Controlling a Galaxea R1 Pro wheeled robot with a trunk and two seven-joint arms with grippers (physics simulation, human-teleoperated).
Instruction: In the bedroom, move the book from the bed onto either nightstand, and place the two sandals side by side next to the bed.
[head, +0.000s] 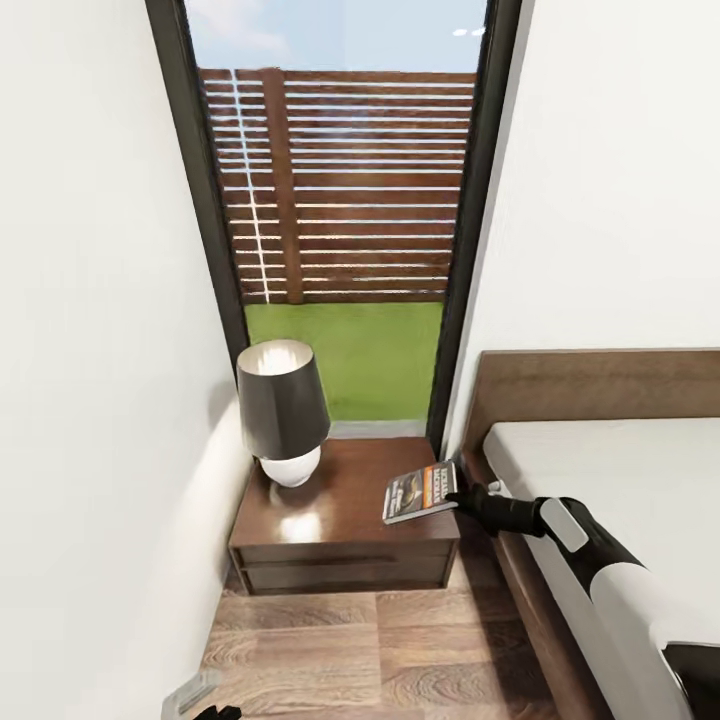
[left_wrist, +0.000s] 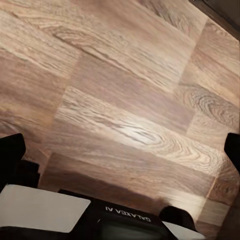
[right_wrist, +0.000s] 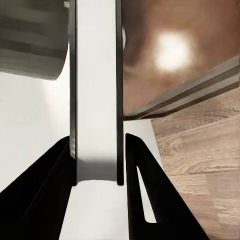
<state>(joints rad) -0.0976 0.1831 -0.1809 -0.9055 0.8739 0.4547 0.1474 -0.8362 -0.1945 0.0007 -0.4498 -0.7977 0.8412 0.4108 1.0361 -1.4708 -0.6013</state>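
The book (head: 420, 492), dark-covered with an orange band, hangs tilted over the right part of the nightstand (head: 340, 525). My right gripper (head: 462, 496) is shut on its near edge, and I cannot tell whether the book touches the top. Seen from the right wrist, the book (right_wrist: 95, 90) runs edge-on between the black fingers (right_wrist: 150, 190) of the right gripper (right_wrist: 97, 137). The bed (head: 620, 470) lies right of the nightstand, with my right arm reaching across its corner. My left gripper (left_wrist: 121, 150) is open over bare floor. The sandals are out of view.
A lamp (head: 282, 410) with a dark shade and white base stands on the left half of the nightstand. A tall window (head: 340, 200) is behind it and a white wall (head: 100, 350) is close on the left. Wood floor (head: 380, 650) lies in front.
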